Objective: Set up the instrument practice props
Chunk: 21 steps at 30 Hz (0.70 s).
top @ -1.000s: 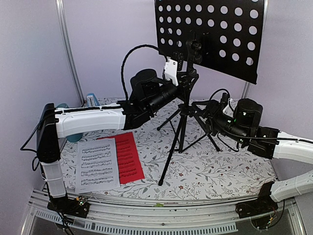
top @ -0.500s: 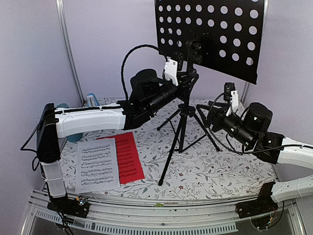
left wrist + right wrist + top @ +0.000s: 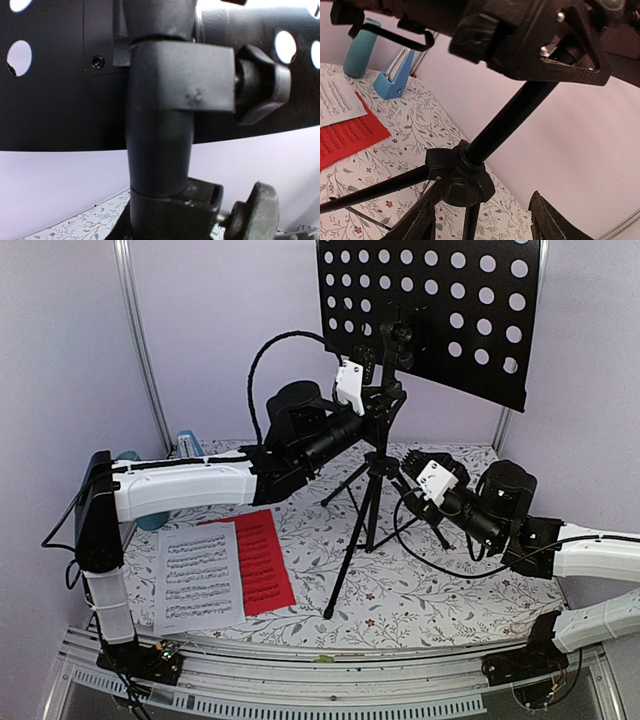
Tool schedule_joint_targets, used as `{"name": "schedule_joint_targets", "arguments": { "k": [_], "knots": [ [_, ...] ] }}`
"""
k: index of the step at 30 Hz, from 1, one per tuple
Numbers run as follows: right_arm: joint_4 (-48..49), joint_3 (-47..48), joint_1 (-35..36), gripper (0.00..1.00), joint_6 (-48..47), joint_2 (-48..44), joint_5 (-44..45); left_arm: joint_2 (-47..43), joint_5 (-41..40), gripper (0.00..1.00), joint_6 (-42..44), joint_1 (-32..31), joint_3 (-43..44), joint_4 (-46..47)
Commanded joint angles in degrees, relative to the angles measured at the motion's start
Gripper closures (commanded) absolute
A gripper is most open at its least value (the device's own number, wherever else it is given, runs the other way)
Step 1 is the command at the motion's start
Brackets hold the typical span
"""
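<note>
**While the left arm grips the stand, the sheets lie flat on the cloth**

Where the table meets the pale lilac walls [image 3: 200, 330], a floral-printed cloth [image 3: 440, 580] covers the whole surface, and a thin metal post [image 3: 140, 340] rises in the far left corner. A grey slotted rail [image 3: 330, 675] runs along the near edge, carrying both arm bases.

The black music stand [image 3: 372, 510] stands on its tripod at mid-table, its perforated desk high against the back wall. The left gripper [image 3: 380, 400] is closed on the stand's shaft just under the desk. Its wrist camera shows the shaft, a clamp collar and two knobs, very close, with no fingers in sight.

The right gripper [image 3: 412, 462] sits low beside the tripod's hub. Its fingers [image 3: 555, 220] are spread apart with nothing between them.

The white sheet of music [image 3: 198, 578] lies flat at the near left, overlapping the left edge of the red sheet of music [image 3: 265, 560]. The blue metronome [image 3: 395, 75] stands by the far left wall, next to a teal cup [image 3: 361, 47].
</note>
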Motion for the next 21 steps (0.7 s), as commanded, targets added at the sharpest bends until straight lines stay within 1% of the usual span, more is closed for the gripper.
{"name": "schedule_joint_targets", "arguments": {
  "k": [1,5,11,17,21],
  "knots": [
    [0.97,0.75,1.05,0.36,-10.13,2.71,2.24,-1.32,0.44,1.00,0.38,-0.13,1.43,4.85],
    [0.72,1.83,1.38,0.38,-12.35,4.07,2.04,-1.32,0.28,1.00,0.34,-0.06,1.47,4.83],
    [1.36,3.81,1.34,0.48,-14.35,5.93,2.72,-1.32,0.19,1.00,0.37,-0.10,1.49,4.63],
    [1.62,4.40,1.43,0.54,-16.39,8.20,3.94,-1.32,0.22,1.00,0.38,-0.05,1.67,4.42],
    [2.00,4.49,1.38,0.56,-17.16,8.38,4.15,-1.24,0.22,1.00,0.39,-0.10,1.88,4.21]
  ]
}}
